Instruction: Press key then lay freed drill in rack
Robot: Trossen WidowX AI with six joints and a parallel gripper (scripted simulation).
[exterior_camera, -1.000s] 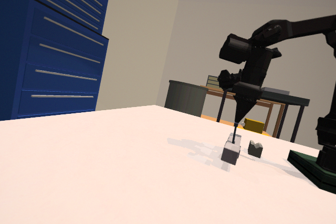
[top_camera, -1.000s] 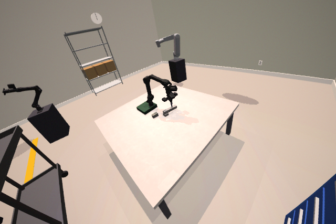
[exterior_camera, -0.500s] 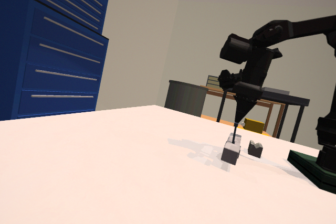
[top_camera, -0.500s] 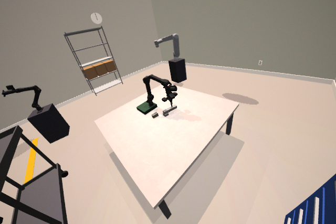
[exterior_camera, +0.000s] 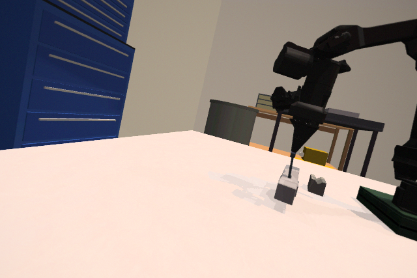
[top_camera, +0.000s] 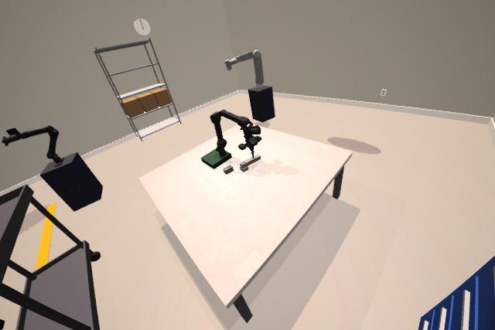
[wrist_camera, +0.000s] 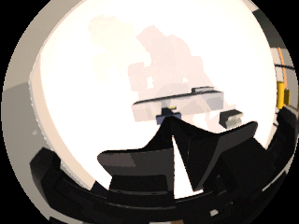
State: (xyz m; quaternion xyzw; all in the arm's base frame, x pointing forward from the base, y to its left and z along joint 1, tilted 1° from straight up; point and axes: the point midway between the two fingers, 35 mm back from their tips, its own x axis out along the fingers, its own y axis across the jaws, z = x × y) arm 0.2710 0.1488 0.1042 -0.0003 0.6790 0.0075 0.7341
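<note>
A long grey block (top_camera: 252, 161) (exterior_camera: 285, 194) (wrist_camera: 206, 104) lies on the table. A thin dark rod (exterior_camera: 290, 167) stands up from it with a small dark blue head (wrist_camera: 168, 117); I cannot tell whether this is the key or the drill. My gripper (top_camera: 252, 146) (exterior_camera: 293, 152) (wrist_camera: 168, 119) is shut, pointing down, with its tips at that head. A small notched grey block (top_camera: 228, 169) (exterior_camera: 316, 185) (wrist_camera: 231, 119), seemingly part of the rack, stands beside the long block. Another small dark block (top_camera: 244, 168) (wrist_camera: 203, 89) is on the long block's other side, mostly hidden in the exterior view.
The arm stands on a green base (top_camera: 216, 158) (exterior_camera: 380, 200) close to the blocks, on a pale table (top_camera: 240, 214) (exterior_camera: 134, 221). Beyond the table are a blue drawer cabinet (exterior_camera: 81, 66), a grey bin (exterior_camera: 230, 122) and a shelf with boxes (top_camera: 148, 101).
</note>
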